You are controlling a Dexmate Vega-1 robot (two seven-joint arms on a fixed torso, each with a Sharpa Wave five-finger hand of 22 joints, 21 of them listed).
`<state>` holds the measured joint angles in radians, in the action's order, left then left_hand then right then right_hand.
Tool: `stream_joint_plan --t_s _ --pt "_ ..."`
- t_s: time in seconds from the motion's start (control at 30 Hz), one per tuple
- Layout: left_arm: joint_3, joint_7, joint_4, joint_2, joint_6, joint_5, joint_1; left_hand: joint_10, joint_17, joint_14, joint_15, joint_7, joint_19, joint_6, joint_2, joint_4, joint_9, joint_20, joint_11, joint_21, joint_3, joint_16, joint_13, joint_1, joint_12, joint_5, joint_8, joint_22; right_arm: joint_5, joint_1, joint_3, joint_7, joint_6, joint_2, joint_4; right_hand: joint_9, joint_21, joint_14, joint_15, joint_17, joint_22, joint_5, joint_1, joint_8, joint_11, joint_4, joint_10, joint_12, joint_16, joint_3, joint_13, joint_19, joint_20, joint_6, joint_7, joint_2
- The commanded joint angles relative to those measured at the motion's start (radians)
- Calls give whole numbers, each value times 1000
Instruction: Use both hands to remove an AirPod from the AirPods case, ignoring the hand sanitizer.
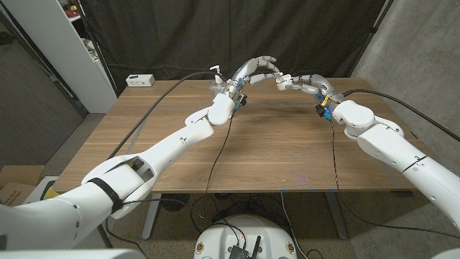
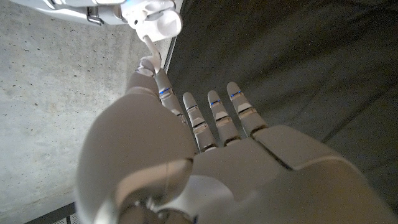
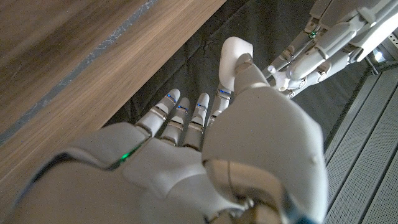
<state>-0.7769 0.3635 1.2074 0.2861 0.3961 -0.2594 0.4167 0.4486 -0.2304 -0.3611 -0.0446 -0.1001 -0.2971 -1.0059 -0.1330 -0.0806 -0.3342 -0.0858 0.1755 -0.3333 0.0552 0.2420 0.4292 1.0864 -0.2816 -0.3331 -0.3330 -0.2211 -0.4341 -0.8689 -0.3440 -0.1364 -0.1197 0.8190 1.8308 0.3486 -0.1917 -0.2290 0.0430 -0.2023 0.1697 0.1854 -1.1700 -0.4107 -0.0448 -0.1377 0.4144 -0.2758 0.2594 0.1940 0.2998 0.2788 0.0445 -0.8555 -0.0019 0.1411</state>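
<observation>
Head view is showing both arms reaching from the near corners over the wooden table (image 1: pixel 244 151) and meeting above its far edge. Right hand (image 1: pixel 300 83) is gripping the white AirPods case (image 3: pixel 234 57) between its thumb and fingers, raised off the table, its lid standing open in the left wrist view. Left hand (image 1: pixel 257 70) is pinching a white AirPod (image 2: pixel 151 46) by its earbud end just beside the case's opening, its other fingers lying extended. Farther back, the hand sanitizer (image 1: pixel 215 73) is standing near the table's far edge.
</observation>
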Motion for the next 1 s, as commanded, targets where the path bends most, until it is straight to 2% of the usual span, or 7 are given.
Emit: stream_joint_plan --t_s 0.03,0.13,0.27,0.4,0.63,0.87,1.0 --pt "28 -72 93 31 -56 52 42 -6 -3 0 -114 -3 -3 -9 -6 -2 -49 -2 -16 -7 -7 -2 6 12 0 -7 -9 -5 35 -4 -4 -44 -40 6 8 196 -3 -9 80 -3 3 9 -4 -44 4 1 12 5 6 -5 2 3 3 -38 -31 10" --pt "39 -105 167 57 -142 56 61 -25 -5 34 -97 -5 30 -5 -5 0 -60 -23 -17 4 -13 -16 7 15 9 -8 -12 -5 48 -8 -4 -59 -46 8 14 196 -4 -10 78 -3 3 9 -4 -44 -4 1 12 5 6 -6 3 3 4 -41 -31 10" --pt "45 -168 254 93 -266 58 69 -87 1 103 -65 -9 96 -4 -2 1 -77 -57 -46 32 -26 -43 2 25 37 -8 -18 4 54 -12 2 -71 -46 7 19 195 -4 -10 80 -4 3 9 -4 -42 -4 2 11 6 6 -6 3 3 3 -40 -33 10" --pt "42 -230 308 118 -357 68 64 -132 9 170 -44 -11 142 -9 -1 2 -82 -66 -60 57 -36 -61 -7 31 58 -9 -20 14 64 -17 6 -86 -48 6 26 195 -4 -11 80 -4 3 9 -3 -42 -3 2 12 7 6 -6 3 4 4 -43 -33 10" --pt "-11 -323 332 135 -482 31 13 -188 27 268 -13 -11 212 -13 0 4 -82 -87 -73 97 -51 -71 -26 41 78 -9 -15 29 66 -28 17 -100 -45 2 32 198 -3 -11 80 -4 3 9 -3 -40 -5 3 11 8 6 -7 4 2 3 -39 -34 10" --pt "-54 -405 274 118 -493 45 -45 -233 39 343 10 -11 251 -22 0 4 -75 -95 -90 120 -62 -75 -43 48 88 -10 -10 35 66 -44 30 -112 -37 2 38 198 -3 -11 79 -4 3 9 -4 -39 -1 2 12 9 5 -7 4 2 4 -40 -33 11" --pt "-108 -472 272 112 -569 -2 -96 -263 46 388 24 -10 277 -32 -1 5 -69 -103 -93 133 -69 -76 -56 53 92 -10 -6 37 65 -53 36 -116 -32 1 40 198 -3 -11 80 -4 3 9 -4 -38 -3 2 13 10 5 -8 5 2 3 -39 -35 10"
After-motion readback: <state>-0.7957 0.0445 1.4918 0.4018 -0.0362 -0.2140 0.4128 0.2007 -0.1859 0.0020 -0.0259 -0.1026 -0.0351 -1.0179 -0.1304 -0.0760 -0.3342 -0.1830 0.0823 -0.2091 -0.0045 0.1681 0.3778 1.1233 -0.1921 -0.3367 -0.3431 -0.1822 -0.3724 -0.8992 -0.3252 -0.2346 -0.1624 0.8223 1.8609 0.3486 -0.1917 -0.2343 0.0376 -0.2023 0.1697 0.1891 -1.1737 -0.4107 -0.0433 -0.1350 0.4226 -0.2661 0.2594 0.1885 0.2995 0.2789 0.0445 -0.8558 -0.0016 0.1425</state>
